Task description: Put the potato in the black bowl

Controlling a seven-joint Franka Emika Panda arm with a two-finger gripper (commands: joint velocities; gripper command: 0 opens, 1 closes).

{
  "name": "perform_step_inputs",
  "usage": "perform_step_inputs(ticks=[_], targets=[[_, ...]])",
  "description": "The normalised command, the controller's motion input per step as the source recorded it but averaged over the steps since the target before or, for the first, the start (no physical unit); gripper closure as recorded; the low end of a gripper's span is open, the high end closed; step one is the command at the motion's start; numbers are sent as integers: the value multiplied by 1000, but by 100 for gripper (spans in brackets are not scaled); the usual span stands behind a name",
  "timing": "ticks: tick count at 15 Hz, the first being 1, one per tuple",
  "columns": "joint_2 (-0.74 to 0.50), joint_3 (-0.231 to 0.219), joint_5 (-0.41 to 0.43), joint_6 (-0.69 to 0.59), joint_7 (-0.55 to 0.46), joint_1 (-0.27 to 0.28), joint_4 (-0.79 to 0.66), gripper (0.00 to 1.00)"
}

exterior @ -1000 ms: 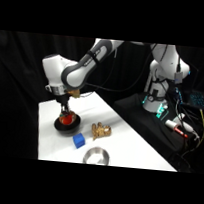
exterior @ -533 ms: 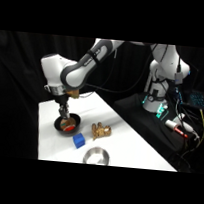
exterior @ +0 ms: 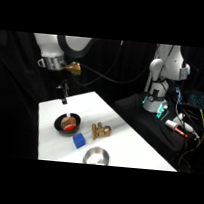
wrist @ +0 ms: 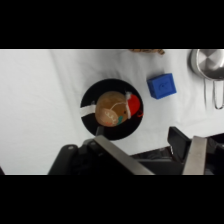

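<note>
The potato, a tan lump with a red patch, lies inside the black bowl. In the side view the same potato rests in the black bowl near the table's left side. My gripper hangs above and behind the bowl, clear of it. In the wrist view my gripper is open, its two fingers spread apart at the bottom with nothing between them.
A blue cube sits just in front of the bowl, and a knobbly brown piece lies to the bowl's right. A shiny metal bowl stands at the table's front edge. The arm's base stands at the right, with cables beside it.
My gripper has risen from low over the bowl to well above it. The potato stays behind in the black bowl.
</note>
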Motion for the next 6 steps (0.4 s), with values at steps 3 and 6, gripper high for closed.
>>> perform_step_inputs(ticks=[3,6], targets=[[-339,-8,-67,-275,97,74,-81,0],[-303,42,31,-102,-55,32,-228,0]])
